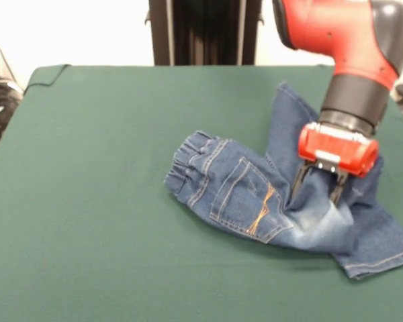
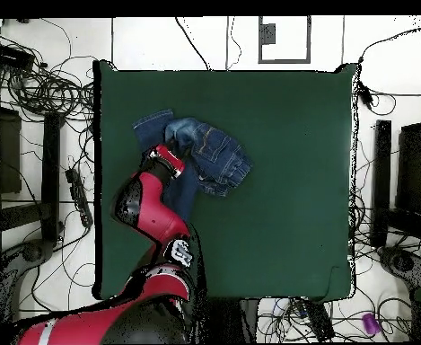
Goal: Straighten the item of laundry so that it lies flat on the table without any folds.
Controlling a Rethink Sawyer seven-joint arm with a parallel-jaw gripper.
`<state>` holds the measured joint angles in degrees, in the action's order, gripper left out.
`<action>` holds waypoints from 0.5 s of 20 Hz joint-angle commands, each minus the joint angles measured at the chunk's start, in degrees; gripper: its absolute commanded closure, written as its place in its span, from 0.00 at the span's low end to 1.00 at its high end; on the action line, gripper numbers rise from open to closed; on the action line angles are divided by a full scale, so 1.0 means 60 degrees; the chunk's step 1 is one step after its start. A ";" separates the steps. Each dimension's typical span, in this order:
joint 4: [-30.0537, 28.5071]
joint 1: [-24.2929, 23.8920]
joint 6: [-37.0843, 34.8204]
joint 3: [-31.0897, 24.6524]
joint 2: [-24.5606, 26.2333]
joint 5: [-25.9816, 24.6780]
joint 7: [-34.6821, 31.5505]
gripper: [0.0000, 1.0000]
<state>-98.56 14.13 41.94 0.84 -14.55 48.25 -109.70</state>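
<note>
Nearest you, the hemmed cuff (image 1: 383, 258) of one leg reaches toward the front edge of the tabletop (image 1: 87, 201), on the right side of the front view. The jeans (image 1: 255, 194) lie crumpled there, waistband (image 1: 188, 164) to the left, back pocket (image 1: 252, 201) up, one leg running away toward the far edge and the other bunched over itself at the crotch.

Your tool (image 1: 317, 190) is down in that bunched middle, its two dark fingers planted in the denim with a ridge of cloth between them; they are spread open around the fold, not clenched on it.

To do this well, lift only enough to free the fold, then drag outward along the leg's own line, away from the waistband. Keep low, so the cloth slides flat and doesn't flip. Let go once the leg lies straight.
</note>
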 commanded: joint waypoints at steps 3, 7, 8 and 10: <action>-0.0421 0.0409 -0.1491 -0.1119 -0.0657 0.2379 -0.1328 0.00; -0.2862 0.0769 -0.5047 0.0629 -0.2983 0.2360 0.0599 0.00; -0.2970 0.0902 -0.6183 0.1299 -0.3301 0.1886 0.0868 0.00; -0.2961 0.0578 -0.7858 0.1923 -0.3943 0.0227 0.0782 0.00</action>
<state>-104.89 16.64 28.84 3.03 -23.06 55.99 -109.70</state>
